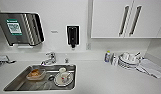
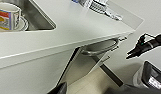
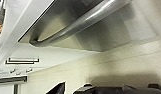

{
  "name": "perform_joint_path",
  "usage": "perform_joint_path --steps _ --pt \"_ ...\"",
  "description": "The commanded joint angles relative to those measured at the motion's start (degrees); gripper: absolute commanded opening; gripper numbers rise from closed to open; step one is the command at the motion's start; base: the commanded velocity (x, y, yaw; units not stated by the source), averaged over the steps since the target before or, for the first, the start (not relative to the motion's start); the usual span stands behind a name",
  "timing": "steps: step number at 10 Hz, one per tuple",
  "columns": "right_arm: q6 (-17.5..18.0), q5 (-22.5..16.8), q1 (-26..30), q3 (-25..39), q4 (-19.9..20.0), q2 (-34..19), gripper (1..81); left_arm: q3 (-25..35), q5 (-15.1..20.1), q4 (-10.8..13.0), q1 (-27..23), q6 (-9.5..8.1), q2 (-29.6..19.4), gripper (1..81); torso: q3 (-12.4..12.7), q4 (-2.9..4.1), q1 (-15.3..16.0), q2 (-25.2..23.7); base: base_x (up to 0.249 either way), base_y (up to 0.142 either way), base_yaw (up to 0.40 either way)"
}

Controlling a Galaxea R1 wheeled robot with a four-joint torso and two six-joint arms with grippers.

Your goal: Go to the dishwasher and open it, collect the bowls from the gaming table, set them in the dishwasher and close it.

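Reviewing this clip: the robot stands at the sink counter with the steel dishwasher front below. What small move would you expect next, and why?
Probably bringing the right hand onto the horizontal steel bar handle. The brushed stainless-steel dishwasher door is tilted out only slightly from under the white countertop, and that hand is beside the handle, apart from it.

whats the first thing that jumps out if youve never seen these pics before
Probably the steel sink set in the white counter, holding a mug on a plate and a container of orange food. Next, the dishwasher below the counter, its steel front tilted slightly open, with the curved bar handle looming large in the right wrist view.
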Motion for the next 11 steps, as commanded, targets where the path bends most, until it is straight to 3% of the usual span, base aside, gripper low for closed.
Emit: perform_joint_path --steps 1,4,8,11 --pt "5.43 -5.5 8.48 -2.9 4.57 -0.37 81.1 1.98 0.65 1.06 -4.33 0.2 -2.55 81.1 0.0 0.0 0.0 0.0 0.0 0.0 0.0" --pt "11.13 -7.78 11.64 -7.2 4.57 2.97 81.1 1.71 0.74 1.24 -4.34 0.2 -1.59 81.1 0.0 0.0 0.0 0.0 0.0 0.0 0.0" --pt "14.04 -8.05 15.6 -9.32 4.66 5.61 81.1 0.48 0.65 1.24 -4.34 0.29 -0.27 81.1 -0.02 0.0 0.02 0.0 0.0 0.0 0.0" --pt "20.53 -8.14 17.01 -14.32 4.57 9.73 81.1 0.48 0.65 1.24 -4.34 0.38 0.17 81.1 -0.02 0.0 0.05 0.0 0.0 0.0 0.0"
